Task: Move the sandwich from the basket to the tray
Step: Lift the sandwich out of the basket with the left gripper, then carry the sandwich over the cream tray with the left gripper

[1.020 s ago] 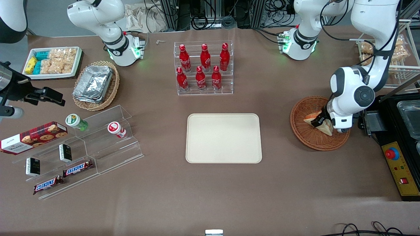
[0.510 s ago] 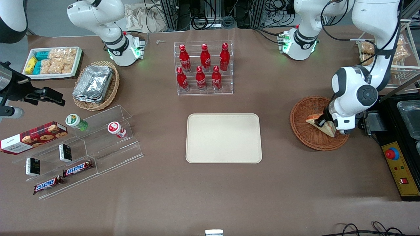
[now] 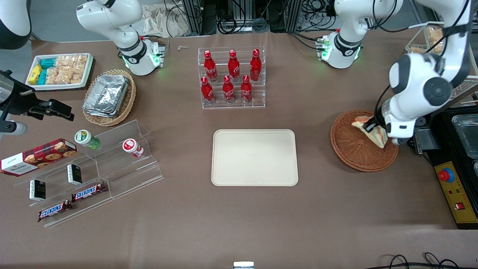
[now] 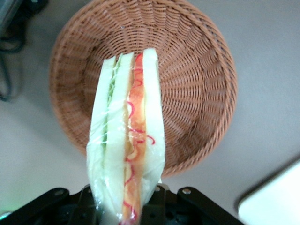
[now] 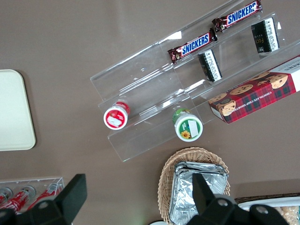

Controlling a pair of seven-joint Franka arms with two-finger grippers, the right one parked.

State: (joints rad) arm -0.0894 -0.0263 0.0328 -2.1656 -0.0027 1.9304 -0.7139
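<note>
Sandwich (image 4: 125, 140) is pinched in the left gripper (image 3: 372, 129), hanging above the basket (image 3: 351, 149), clear of the weave in the wrist view. Next, IMO: lift w/o squeezing harder, carry level to the tray (image 3: 254, 157), set flat near the middle. Fingertips hidden by the wrap & bread; grip depth unclear

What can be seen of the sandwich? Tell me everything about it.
The sandwich is a triangular wedge of pale white bread, apparently wrapped in clear film, with green filling in one layer and red-orange filling in another along its cut edge. The left arm's pincer is shut on it and holds it lifted above the reddish-brown wicker basket, clear of the weave, with its cut edge facing the wrist camera. Nothing else touches it. The cream tray lies near the middle of the table, bare.
</note>
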